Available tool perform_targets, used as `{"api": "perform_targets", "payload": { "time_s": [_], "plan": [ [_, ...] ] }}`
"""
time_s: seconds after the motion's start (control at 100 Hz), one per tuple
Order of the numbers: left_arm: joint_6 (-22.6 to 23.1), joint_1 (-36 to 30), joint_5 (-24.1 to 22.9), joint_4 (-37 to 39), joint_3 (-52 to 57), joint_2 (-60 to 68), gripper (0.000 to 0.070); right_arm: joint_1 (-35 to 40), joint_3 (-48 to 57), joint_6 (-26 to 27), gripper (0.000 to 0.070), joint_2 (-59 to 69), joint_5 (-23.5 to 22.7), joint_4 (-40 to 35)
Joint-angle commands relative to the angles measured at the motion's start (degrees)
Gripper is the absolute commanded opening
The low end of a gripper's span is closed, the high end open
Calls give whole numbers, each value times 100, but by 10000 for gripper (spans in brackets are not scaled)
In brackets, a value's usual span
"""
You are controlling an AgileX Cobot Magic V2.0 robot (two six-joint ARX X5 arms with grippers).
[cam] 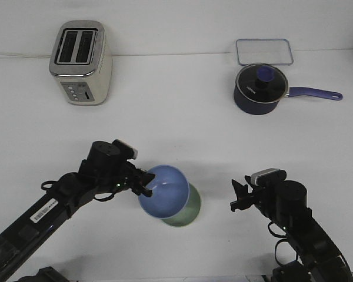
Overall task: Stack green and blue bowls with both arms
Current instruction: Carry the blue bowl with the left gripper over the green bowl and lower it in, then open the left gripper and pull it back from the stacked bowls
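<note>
The light blue bowl [167, 189] is tilted with its opening toward the camera and is held above the pale green bowl [188, 215], of which only the right and lower edge shows beneath it. My left gripper [145, 185] is shut on the blue bowl's left rim. My right gripper [237, 196] is to the right of the bowls, a clear gap away, with its fingers apart and nothing in it. The blue bowl is not seated in the green one.
A silver toaster [81, 63] stands at the back left. A dark navy lidded saucepan [260, 89] with its handle pointing right stands at the back right, with a clear rectangular container [263, 51] behind it. The table [182, 129] is white.
</note>
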Motion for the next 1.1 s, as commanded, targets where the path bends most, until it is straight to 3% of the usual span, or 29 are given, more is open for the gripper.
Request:
{"api": "perform_targets", "payload": {
  "time_s": [0.0, 0.12, 0.46, 0.5, 0.6, 0.64, 0.78, 0.91, 1.09],
  "plan": [
    [-50, -262, -138, 22, 74, 221, 12, 20, 9, 35, 306, 9, -15, 72],
    [105, -579, -352, 68, 74, 570, 12, 20, 9, 35, 306, 9, -15, 70],
    [221, -800, -345, 494, 76, 1228, 24, 20, 9, 35, 306, 9, -15, 70],
    [240, -802, -343, 514, 76, 1228, 72, 20, 9, 33, 305, 9, -13, 70],
    [208, -800, -343, 577, 90, 1198, 356, 20, 9, 35, 305, 9, -13, 70],
    [181, -793, -343, 581, 118, 1169, 425, 20, 9, 35, 306, 9, -13, 70],
    [190, -704, -387, 614, 229, 835, 433, 20, 9, 35, 306, 9, -13, 70],
    [264, -507, -1082, 717, 234, 131, 433, 20, 9, 33, 306, 9, 13, 72],
    [933, 118, -2170, 719, 234, -1010, 419, 20, 9, 4, 305, -4, 160, 186]
  ]
}}
